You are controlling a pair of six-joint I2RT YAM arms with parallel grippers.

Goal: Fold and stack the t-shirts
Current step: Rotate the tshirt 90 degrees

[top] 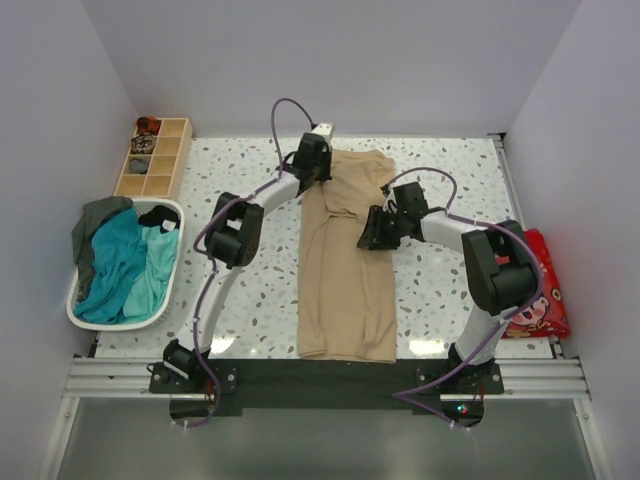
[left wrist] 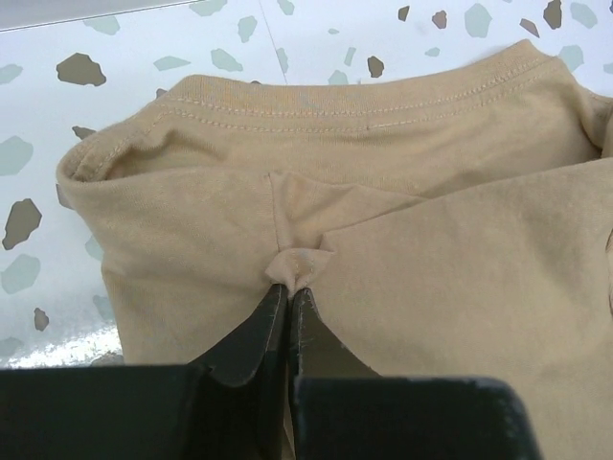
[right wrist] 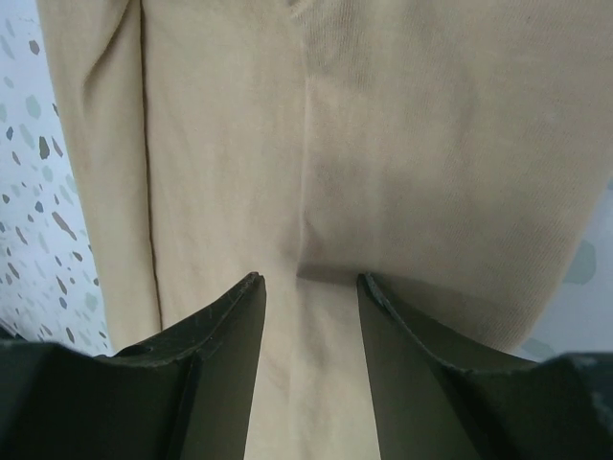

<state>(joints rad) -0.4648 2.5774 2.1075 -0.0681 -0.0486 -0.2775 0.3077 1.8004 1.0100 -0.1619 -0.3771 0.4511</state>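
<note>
A sandy-beige t-shirt [top: 345, 280] lies lengthwise down the middle of the table, folded narrow, collar end far. My left gripper [top: 318, 172] is shut on a pinch of its cloth near the collar; the left wrist view shows the jaws closed on a small bunch of fabric [left wrist: 299, 268] below the collar seam. My right gripper [top: 372, 232] is open at the shirt's right edge; in the right wrist view its fingers [right wrist: 230, 316] sit spread over flat beige cloth [right wrist: 383, 144], holding nothing. Teal and dark grey-green t-shirts [top: 120, 262] lie heaped in the basket.
A white plastic basket [top: 172, 212] stands at the left table edge. A wooden compartment tray [top: 155, 160] with small items sits at the far left. A red printed bag [top: 535, 290] lies at the right edge. White walls enclose three sides.
</note>
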